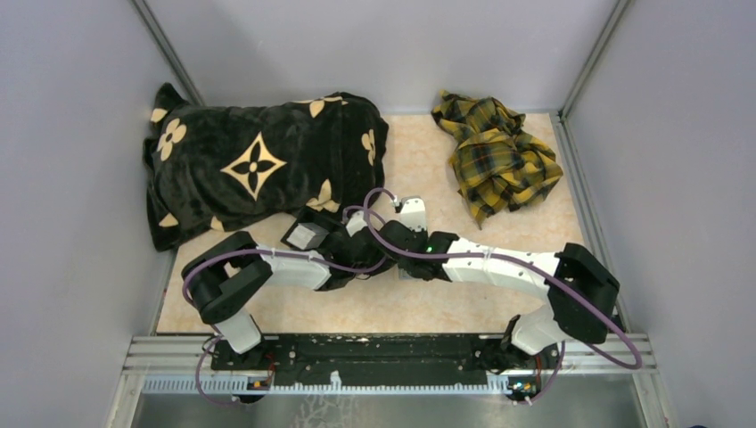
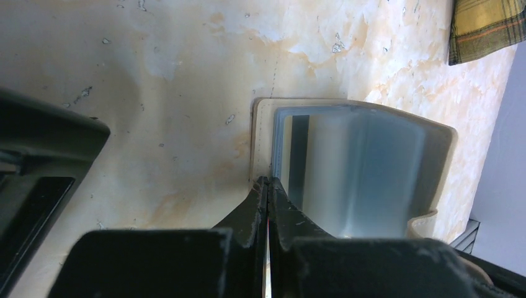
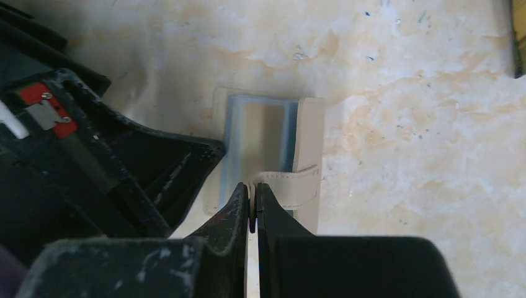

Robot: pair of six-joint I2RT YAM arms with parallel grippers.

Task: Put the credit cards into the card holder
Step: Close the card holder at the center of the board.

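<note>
The tan card holder [image 2: 353, 112] lies open on the marbled tabletop, and its clear pockets show a card with a black stripe [image 2: 298, 155]. My left gripper [image 2: 268, 181] is shut, its tips pressed against the holder's left stitched edge beside the pocket mouth. My right gripper [image 3: 252, 186] is shut on the holder's closing tab [image 3: 291, 186]. In the right wrist view the holder [image 3: 307, 143] has the left gripper's black fingers [image 3: 186, 161] at its left side. In the top view both grippers meet mid-table and hide the holder.
A black, tray-like object [image 2: 43, 161] sits just left of the holder. A black blanket with beige flowers [image 1: 258, 165] covers the back left. A yellow plaid cloth [image 1: 495, 156] lies at the back right. Grey walls enclose the table on three sides.
</note>
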